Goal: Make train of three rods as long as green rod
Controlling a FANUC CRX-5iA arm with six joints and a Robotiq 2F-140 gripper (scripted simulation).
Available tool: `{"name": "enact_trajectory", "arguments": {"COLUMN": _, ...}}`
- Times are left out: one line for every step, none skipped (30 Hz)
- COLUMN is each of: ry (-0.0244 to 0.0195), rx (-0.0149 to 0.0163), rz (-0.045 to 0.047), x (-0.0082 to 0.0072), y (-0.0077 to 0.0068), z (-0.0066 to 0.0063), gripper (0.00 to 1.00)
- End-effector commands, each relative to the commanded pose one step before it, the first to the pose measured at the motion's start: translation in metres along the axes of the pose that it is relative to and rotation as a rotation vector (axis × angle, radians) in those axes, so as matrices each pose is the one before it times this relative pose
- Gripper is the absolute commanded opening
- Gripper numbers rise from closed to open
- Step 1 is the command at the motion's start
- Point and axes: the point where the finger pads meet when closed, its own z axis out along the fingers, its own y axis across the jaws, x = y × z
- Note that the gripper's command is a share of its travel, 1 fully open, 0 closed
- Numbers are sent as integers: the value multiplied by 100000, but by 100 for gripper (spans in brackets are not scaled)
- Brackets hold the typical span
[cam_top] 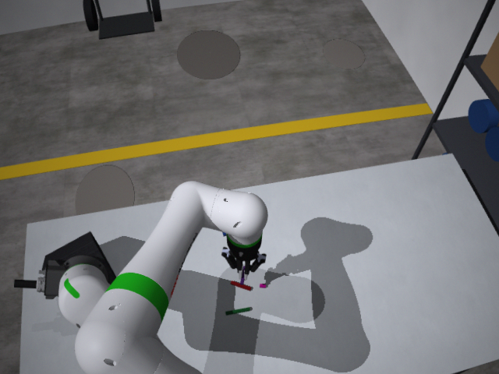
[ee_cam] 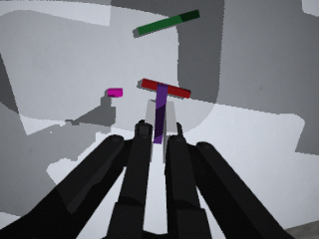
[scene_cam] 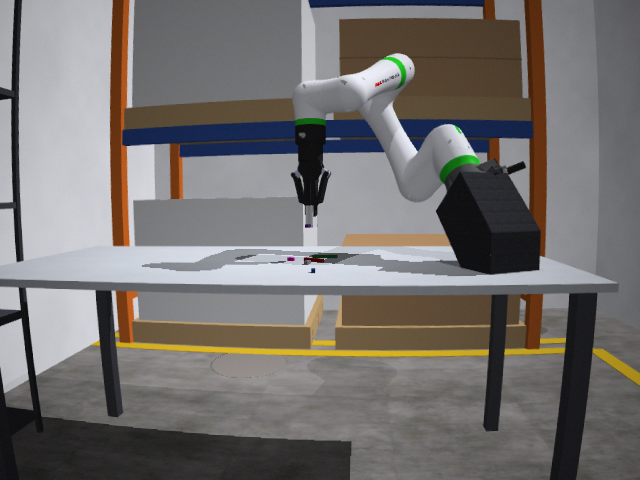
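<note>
My gripper [cam_top: 243,270] hangs well above the table and is shut on a purple rod [ee_cam: 159,114], which is held level between the fingers. It also shows in the exterior view [scene_cam: 308,217]. Below it a red rod [cam_top: 241,285] lies flat, with a small magenta rod [cam_top: 263,285] just to its right. The green rod [cam_top: 238,310] lies flat a little nearer the front edge. In the wrist view I see the red rod [ee_cam: 165,88], the magenta rod [ee_cam: 115,92] and the green rod [ee_cam: 167,23]. A small blue rod [scene_cam: 312,269] lies near the table's edge in the exterior view.
The arm's black base block [cam_top: 76,259] stands at the table's left. A dark shelf frame [cam_top: 463,88] with blue rolls stands beyond the table's right end. My arm hides part of the table behind the gripper in the top view.
</note>
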Motion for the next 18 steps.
{"name": "enact_trajectory", "arguments": {"ry": 116, "rx": -394, "rz": -10665, "x": -3978, "y": 1375, "z": 98, "gripper": 3}}
{"name": "enact_trajectory", "arguments": {"ry": 42, "rx": 5, "rz": -2567, "x": -924, "y": 323, "z": 15, "gripper": 3}}
{"name": "enact_trajectory", "arguments": {"ry": 55, "rx": 13, "rz": -2562, "x": -924, "y": 319, "z": 18, "gripper": 3}}
{"name": "enact_trajectory", "arguments": {"ry": 69, "rx": 20, "rz": -2560, "x": -926, "y": 314, "z": 21, "gripper": 3}}
{"name": "enact_trajectory", "arguments": {"ry": 83, "rx": 27, "rz": -2557, "x": -926, "y": 310, "z": 24, "gripper": 3}}
{"name": "enact_trajectory", "arguments": {"ry": 97, "rx": 34, "rz": -2554, "x": -927, "y": 306, "z": 27, "gripper": 3}}
{"name": "enact_trajectory", "arguments": {"ry": 0, "rx": 0, "rz": 0, "x": 0, "y": 0, "z": 0, "gripper": 3}}
{"name": "enact_trajectory", "arguments": {"ry": 0, "rx": 0, "rz": 0, "x": 0, "y": 0, "z": 0, "gripper": 3}}
{"name": "enact_trajectory", "arguments": {"ry": 359, "rx": 131, "rz": -7309, "x": -2642, "y": 915, "z": 100, "gripper": 3}}
{"name": "enact_trajectory", "arguments": {"ry": 102, "rx": 38, "rz": -1713, "x": -627, "y": 192, "z": 27, "gripper": 3}}
{"name": "enact_trajectory", "arguments": {"ry": 119, "rx": 44, "rz": -1866, "x": -683, "y": 208, "z": 31, "gripper": 3}}
{"name": "enact_trajectory", "arguments": {"ry": 166, "rx": 61, "rz": -2417, "x": -886, "y": 268, "z": 44, "gripper": 3}}
{"name": "enact_trajectory", "arguments": {"ry": 193, "rx": 70, "rz": -2585, "x": -948, "y": 284, "z": 51, "gripper": 3}}
{"name": "enact_trajectory", "arguments": {"ry": 207, "rx": 74, "rz": -2554, "x": -938, "y": 276, "z": 55, "gripper": 3}}
{"name": "enact_trajectory", "arguments": {"ry": 221, "rx": 77, "rz": -2533, "x": -932, "y": 269, "z": 59, "gripper": 3}}
{"name": "enact_trajectory", "arguments": {"ry": 111, "rx": 38, "rz": -1206, "x": -445, "y": 124, "z": 29, "gripper": 3}}
{"name": "enact_trajectory", "arguments": {"ry": 23, "rx": 8, "rz": -242, "x": -89, "y": 24, "z": 6, "gripper": 3}}
{"name": "enact_trajectory", "arguments": {"ry": 1, "rx": 0, "rz": -12, "x": -5, "y": 1, "z": 0, "gripper": 3}}
